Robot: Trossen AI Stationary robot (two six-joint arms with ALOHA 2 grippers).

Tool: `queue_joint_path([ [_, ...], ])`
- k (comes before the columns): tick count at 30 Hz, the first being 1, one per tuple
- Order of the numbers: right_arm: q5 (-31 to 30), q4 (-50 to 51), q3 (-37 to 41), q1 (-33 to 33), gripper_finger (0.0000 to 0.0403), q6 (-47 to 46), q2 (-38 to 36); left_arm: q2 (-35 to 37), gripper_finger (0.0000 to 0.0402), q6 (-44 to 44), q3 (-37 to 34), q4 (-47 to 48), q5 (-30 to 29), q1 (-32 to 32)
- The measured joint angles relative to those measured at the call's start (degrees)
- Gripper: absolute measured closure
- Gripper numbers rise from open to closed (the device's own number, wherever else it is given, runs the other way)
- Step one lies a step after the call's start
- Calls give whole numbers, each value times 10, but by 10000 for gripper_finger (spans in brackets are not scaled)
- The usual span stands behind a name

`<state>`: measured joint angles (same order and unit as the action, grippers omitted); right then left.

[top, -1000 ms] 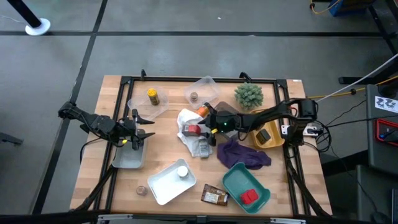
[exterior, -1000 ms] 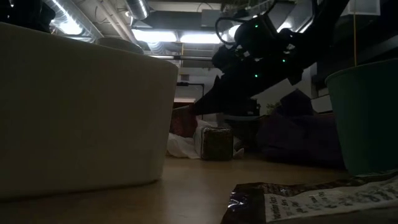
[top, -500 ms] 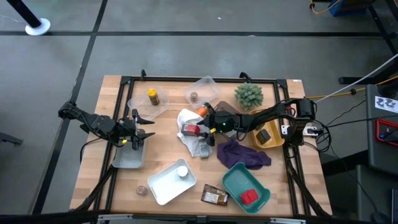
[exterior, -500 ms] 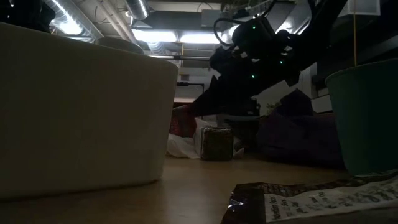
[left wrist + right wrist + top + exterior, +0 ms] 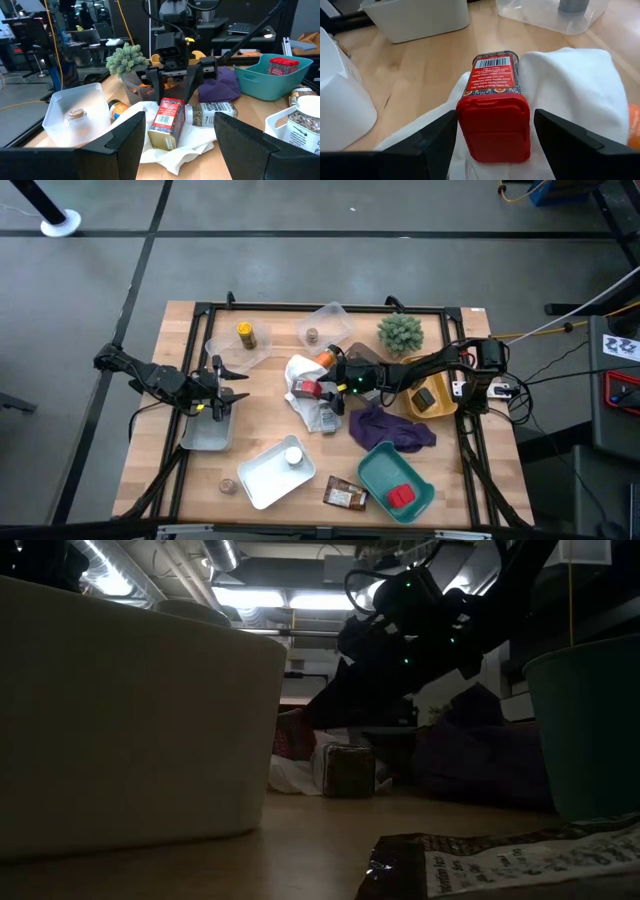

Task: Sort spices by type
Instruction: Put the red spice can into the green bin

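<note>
Spices, sorting lot, as laid out on the wooden table.

Item 1: red spice box, held tilted in the right gripper just above the white cloth near the table's centre. The right gripper sits at its 3 o'clock side in the high view, fingers spread wide with one on each flank of the box's red cap; the right wrist view shows the fingers against both sides of the cap, gripping the box.

Item 2: brown-filled jar, lying at the cloth's 5 o'clock edge, just beside the red box.

Item 3: yellow jar, in a clear tray at 11 o'clock of the table.

Item 4: small jar in a second clear tray at 12 o'clock.

Item 5: white-capped jar in the white tray at 6 o'clock.

Item 6: second red box in the teal tray at 5 o'clock.

Item 7: brown packet flat on the table, between the white and teal trays.

Item 8: small jar on bare wood at 7 o'clock.

Left gripper: at 9 o'clock, over the grey tray, fingers apart, holding nothing.

Other: green plant at 1 o'clock; purple cloth at 4 o'clock.
</note>
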<state>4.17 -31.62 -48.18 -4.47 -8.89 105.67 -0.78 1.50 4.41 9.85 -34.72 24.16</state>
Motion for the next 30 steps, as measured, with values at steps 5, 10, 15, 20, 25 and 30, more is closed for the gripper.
queue_joint_path([
  [5,17,0,0,0,139,-33,0,0,178,0,0,0,0,0],
  [10,30,0,0,0,139,-44,0,0,178,0,0,0,0,0],
  [15,28,1,0,2,139,-43,0,0,178,0,0,0,0,0],
  [20,-22,5,0,24,139,-4,0,0,178,0,0,0,0,0],
  [25,-75,2,0,43,139,31,0,0,178,0,0,0,0,0],
  [30,-81,-13,0,41,139,32,16,0,178,0,0,0,0,0],
])
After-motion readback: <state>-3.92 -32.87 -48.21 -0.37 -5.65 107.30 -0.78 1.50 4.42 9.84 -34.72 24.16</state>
